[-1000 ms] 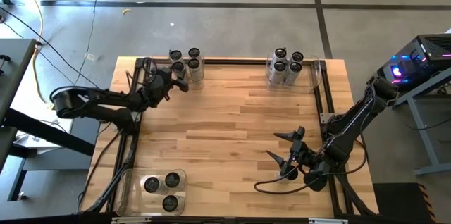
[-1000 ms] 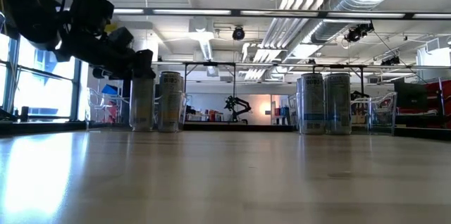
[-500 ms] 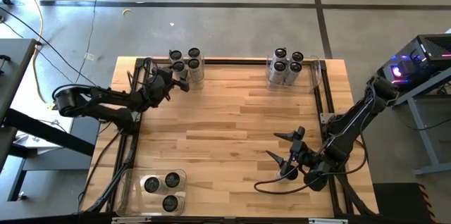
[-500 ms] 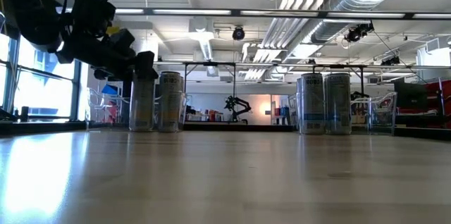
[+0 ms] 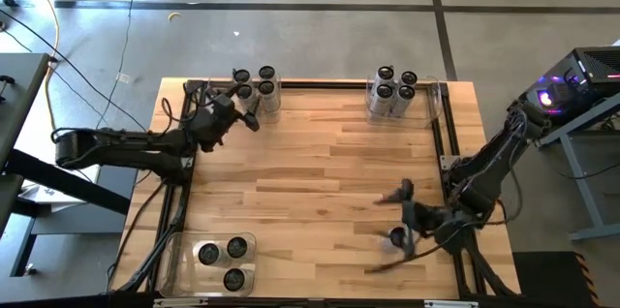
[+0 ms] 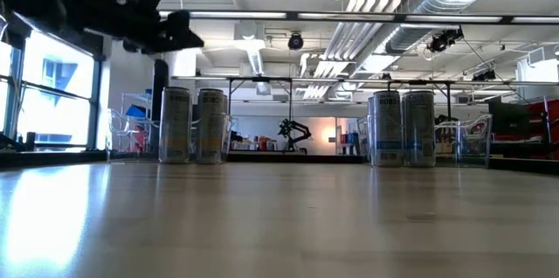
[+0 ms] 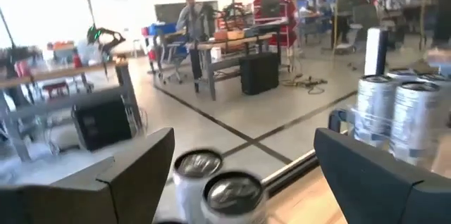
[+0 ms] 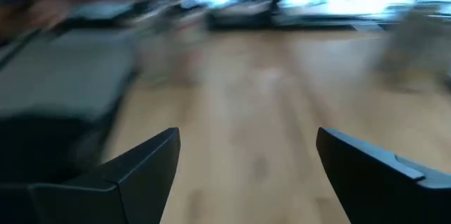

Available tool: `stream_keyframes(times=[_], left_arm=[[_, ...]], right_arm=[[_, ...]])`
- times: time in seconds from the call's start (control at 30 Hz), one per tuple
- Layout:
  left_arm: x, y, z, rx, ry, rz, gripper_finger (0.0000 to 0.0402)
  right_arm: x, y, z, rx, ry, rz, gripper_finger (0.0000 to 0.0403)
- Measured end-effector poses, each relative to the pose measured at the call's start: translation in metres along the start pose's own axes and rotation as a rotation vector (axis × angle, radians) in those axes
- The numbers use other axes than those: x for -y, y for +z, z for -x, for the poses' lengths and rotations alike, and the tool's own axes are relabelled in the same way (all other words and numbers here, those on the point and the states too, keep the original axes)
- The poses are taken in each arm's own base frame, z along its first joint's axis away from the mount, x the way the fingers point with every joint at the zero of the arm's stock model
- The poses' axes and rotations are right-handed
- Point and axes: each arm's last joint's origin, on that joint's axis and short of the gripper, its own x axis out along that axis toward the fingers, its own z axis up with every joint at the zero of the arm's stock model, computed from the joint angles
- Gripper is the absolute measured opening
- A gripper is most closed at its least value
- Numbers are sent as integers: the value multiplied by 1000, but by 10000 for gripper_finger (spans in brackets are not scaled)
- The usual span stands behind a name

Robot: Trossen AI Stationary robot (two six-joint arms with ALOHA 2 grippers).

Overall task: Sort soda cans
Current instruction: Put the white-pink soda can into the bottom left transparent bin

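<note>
Landmark: I am placing everything against the wooden table, seen from above.
Bin at the table's far right corner: a clear bin is holding a cluster of four soda cans, all standing upright.
Bin at the table's near left corner: a second clear bin is holding three cans, upright, tops facing up.
Cans at the table's far edge, left of centre: four cans are standing in a tight group in a clear bin.
Look of the cans: silver-grey sides, dark round tops with shiny rims; in the low view they are showing as tall printed cylinders.
My left gripper: I am hovering just beside the far-edge group with my fingers spread apart and nothing between them; my wrist view is showing two can tops between my fingers.
My right gripper: I am hanging above the table's near right part, fingers apart, holding nothing.
Change on the left: I am now moving and higher up beside the group, where a second ago I was lower down.
Change on the right: my arm is swinging; it was sitting still before.
</note>
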Motion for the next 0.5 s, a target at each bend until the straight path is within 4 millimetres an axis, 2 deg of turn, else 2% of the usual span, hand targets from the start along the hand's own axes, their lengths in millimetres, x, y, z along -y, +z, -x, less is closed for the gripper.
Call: stream_keyframes(times=[0.1,0.2,0.37,0.5], left_arm=[[15,23,5,-8,-22,-81,331],[30,44,12,-9,-61,-136,330],[50,70,33,-16,-87,-150,330],[62,75,54,-9,-125,-169,330]], right_arm=[[-5,18,15,-88,130,-2,330],[-8,25,32,-176,124,-71,330],[-20,5,45,-278,33,-137,330],[-29,-22,41,-295,-30,-158,330]])
